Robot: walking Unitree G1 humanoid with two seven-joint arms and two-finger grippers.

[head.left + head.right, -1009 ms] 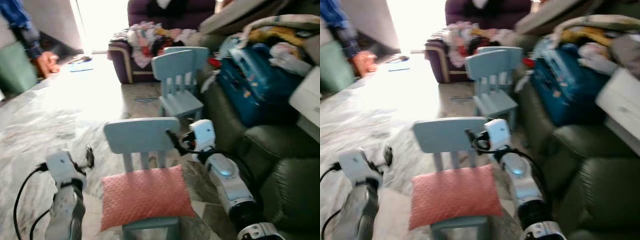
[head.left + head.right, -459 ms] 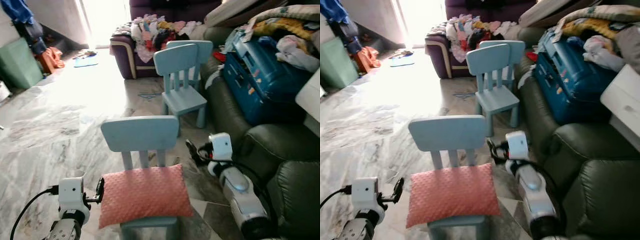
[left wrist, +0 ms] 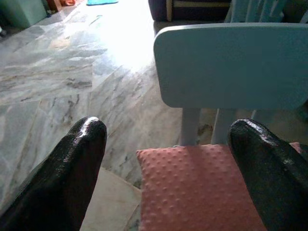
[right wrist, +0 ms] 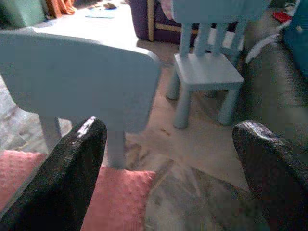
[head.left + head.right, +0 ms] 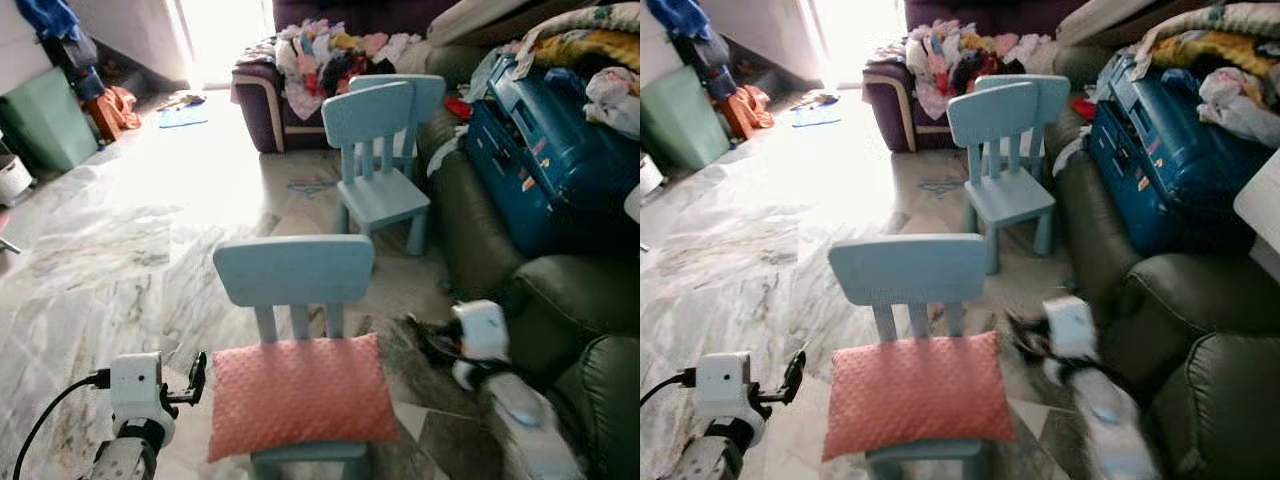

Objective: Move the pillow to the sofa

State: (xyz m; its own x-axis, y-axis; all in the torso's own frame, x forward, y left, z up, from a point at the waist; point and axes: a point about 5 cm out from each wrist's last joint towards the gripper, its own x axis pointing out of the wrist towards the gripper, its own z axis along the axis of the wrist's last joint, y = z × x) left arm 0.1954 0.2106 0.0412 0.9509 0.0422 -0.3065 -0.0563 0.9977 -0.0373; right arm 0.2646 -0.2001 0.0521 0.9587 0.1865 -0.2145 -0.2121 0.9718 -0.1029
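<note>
Chair backrest (image 5: 294, 270) behind pillow (image 5: 300, 395); sides open.

My right pincer (image 5: 1025, 340) and forearm are motion-blurred. The pillow's (image 5: 302, 396) front corner hides the near chair's (image 5: 295, 272) seat edge.

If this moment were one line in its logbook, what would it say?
pink dimpled pillow: on pale blue chair | left end effector: open, beside it | right end effector: open | not grasped
</note>
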